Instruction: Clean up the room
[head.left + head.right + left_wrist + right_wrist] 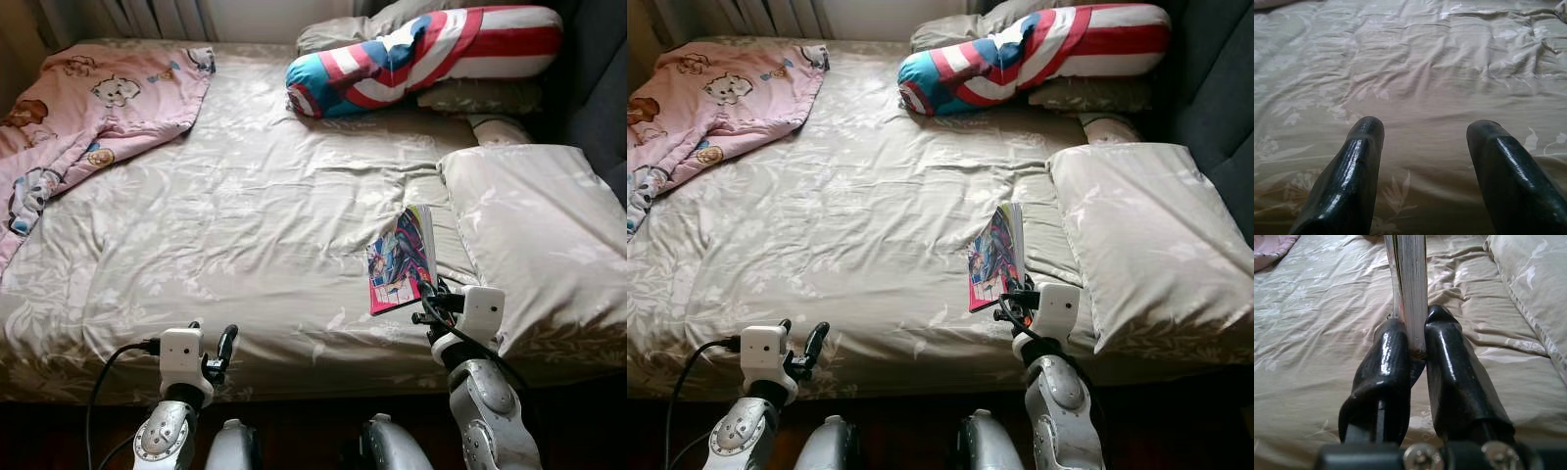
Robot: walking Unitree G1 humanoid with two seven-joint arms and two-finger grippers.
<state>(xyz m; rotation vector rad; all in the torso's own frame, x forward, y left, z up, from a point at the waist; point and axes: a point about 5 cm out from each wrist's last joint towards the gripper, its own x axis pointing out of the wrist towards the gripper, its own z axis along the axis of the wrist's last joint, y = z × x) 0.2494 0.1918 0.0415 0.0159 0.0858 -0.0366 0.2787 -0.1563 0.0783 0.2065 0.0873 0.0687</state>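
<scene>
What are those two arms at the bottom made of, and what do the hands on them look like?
Both arms are rounded silver metal shells with screws. Each wrist carries a white boxy block with a small dark round spot. Black cables loop from both wrists. The left hand and right hand each end in two long, glossy black fingers with rounded tips.

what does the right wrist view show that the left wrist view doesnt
Right wrist view alone: the right gripper shut on the edge of a comic book, the page block standing up between the fingers, with a beige pillow beside it.

Left wrist view alone: the left gripper open, holding nothing, its fingers spread over bare sheet.

Both: the beige floral bedsheet beneath the black fingers.
</scene>
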